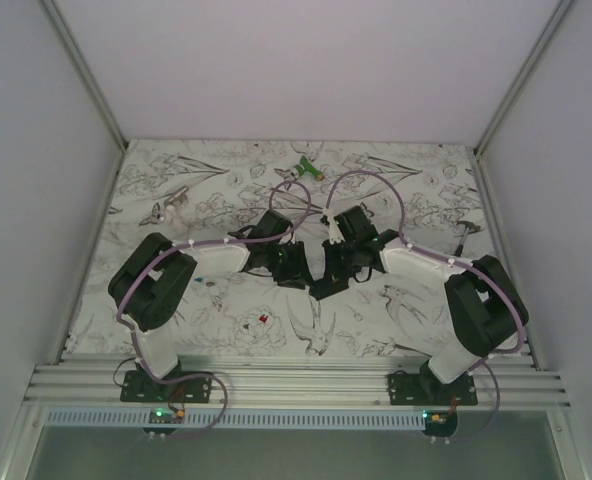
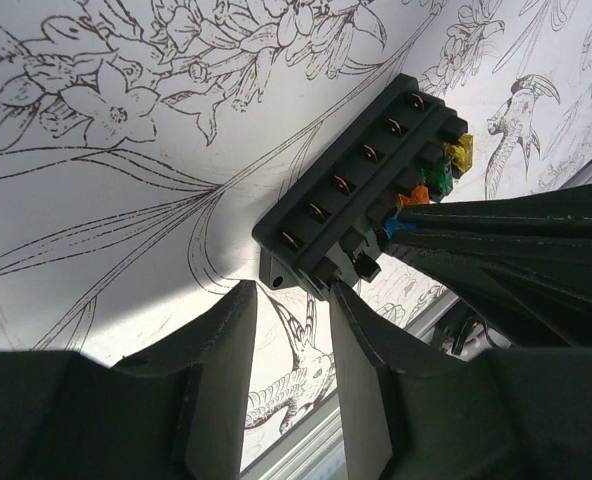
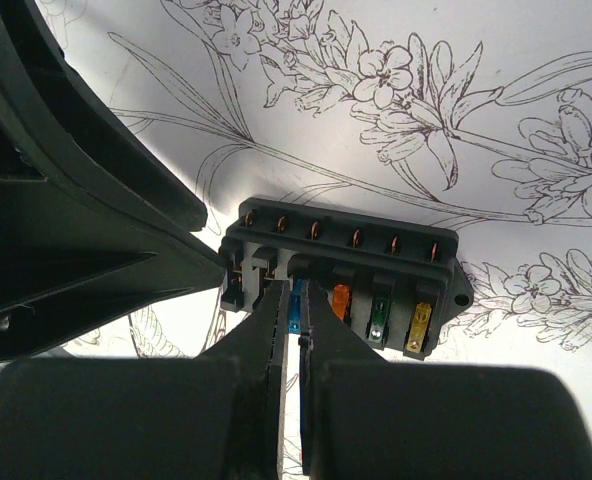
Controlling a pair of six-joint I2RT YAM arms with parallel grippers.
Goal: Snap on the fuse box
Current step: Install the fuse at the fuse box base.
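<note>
The fuse box [image 3: 346,255] is a black oblong block with a row of copper contacts along its top. It appears tilted up off the flowered mat. My left gripper [image 2: 291,292] is part open at its near end, one fingertip beside the mounting ear and the other against the body [image 2: 346,190]. My right gripper [image 3: 294,300] is shut on a blue fuse [image 3: 294,312] at the third slot from the left. Orange [image 3: 341,300], green [image 3: 378,318] and yellow [image 3: 417,328] fuses sit in the slots to its right. From above, both grippers meet mid-table and partly hide the box.
A green-and-white gadget [image 1: 306,168] lies at the back of the mat. A tiny red fuse [image 1: 263,319] lies loose near the front. The aluminium rail [image 1: 296,385] runs along the near edge, and white walls close in three sides.
</note>
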